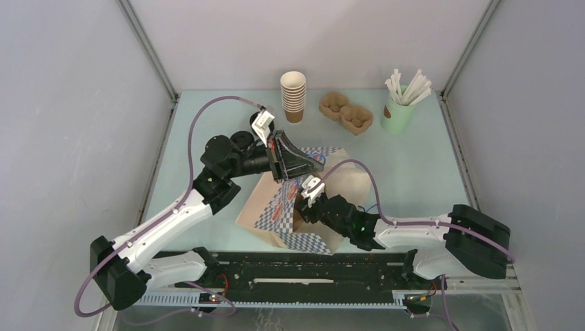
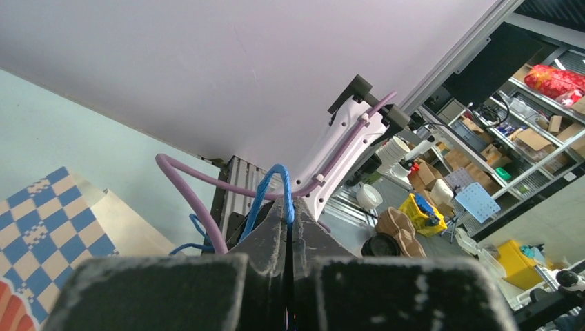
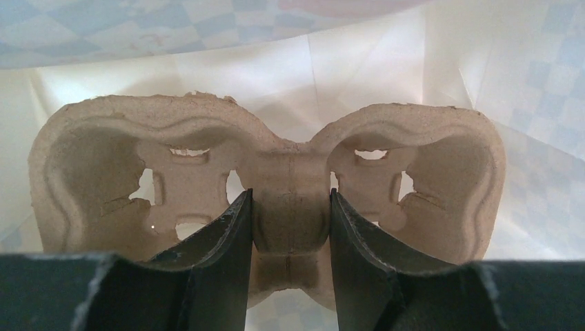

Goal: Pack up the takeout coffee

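The takeout coffee cups, brown kraft paper with white insides, stand in a stack (image 1: 293, 96) at the back of the table, far from both grippers. A paper bag (image 1: 276, 207) with a blue checked print lies on its side in the middle. My left gripper (image 2: 290, 207) is shut on the bag's blue rope handle (image 2: 272, 181) and holds it up. My right gripper (image 3: 290, 200) reaches into the bag's mouth. It is shut on the middle bridge of a brown moulded-pulp cup tray (image 3: 441, 172), which sits against the bag's white inner wall.
A second pulp cup tray (image 1: 346, 112) lies at the back, right of the cup stack. A pale green cup with white straws (image 1: 399, 110) stands at the back right. Black lids (image 1: 241, 139) sit behind the left arm. Metal frame posts (image 1: 148, 52) run along both sides.
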Tool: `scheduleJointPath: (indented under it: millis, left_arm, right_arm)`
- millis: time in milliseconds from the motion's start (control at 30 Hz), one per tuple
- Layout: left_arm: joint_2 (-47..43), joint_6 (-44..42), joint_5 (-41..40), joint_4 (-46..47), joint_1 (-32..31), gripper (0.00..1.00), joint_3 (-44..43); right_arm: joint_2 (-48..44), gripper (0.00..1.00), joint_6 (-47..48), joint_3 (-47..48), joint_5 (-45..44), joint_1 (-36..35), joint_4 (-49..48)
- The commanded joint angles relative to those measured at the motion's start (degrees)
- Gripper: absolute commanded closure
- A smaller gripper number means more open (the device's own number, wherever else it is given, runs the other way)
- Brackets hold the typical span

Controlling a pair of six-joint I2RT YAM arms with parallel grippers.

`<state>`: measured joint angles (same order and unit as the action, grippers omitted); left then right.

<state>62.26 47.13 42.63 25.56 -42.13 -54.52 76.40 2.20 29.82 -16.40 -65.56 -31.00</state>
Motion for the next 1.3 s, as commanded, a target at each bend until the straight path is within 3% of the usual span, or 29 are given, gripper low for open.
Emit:
scheduleJointPath:
  millis: [0, 600, 833, 1000, 1100, 1267]
  left_arm:
    - [-0.3, -0.6, -0.1, 3.1, -0.7, 1.00, 0.1]
    - [1.0, -1.7, 2.3, 1.1, -1.9, 1.00, 0.9]
    - [-0.1, -3.0, 3.2, 0.3, -1.8, 1.00, 0.8]
    - [2.0, -2.8, 3.7, 1.6, -1.8, 1.00, -1.8]
    - [5.4, -2.3, 4.3, 2.7, -1.8, 1.00, -5.8]
    - [12.3, 5.3, 7.0, 13.0, -1.8, 1.00, -11.8]
  right_arm:
    - [2.6, 0.72, -0.4, -0.7, -3.7, -1.2, -10.5]
    - [12.1, 0.67, 8.5, 1.9, 4.9, -1.1, -17.5]
    - [9.0, 0.67, 12.7, 3.0, 8.4, -0.9, -15.5]
    - [3.8, 0.67, 16.1, 5.8, 4.3, -0.4, -4.5]
    - [-1.5, 0.67, 15.6, 7.3, 7.6, 2.2, 6.9]
    - [-8.9, 0.67, 12.8, 10.4, 9.7, 5.1, 22.7]
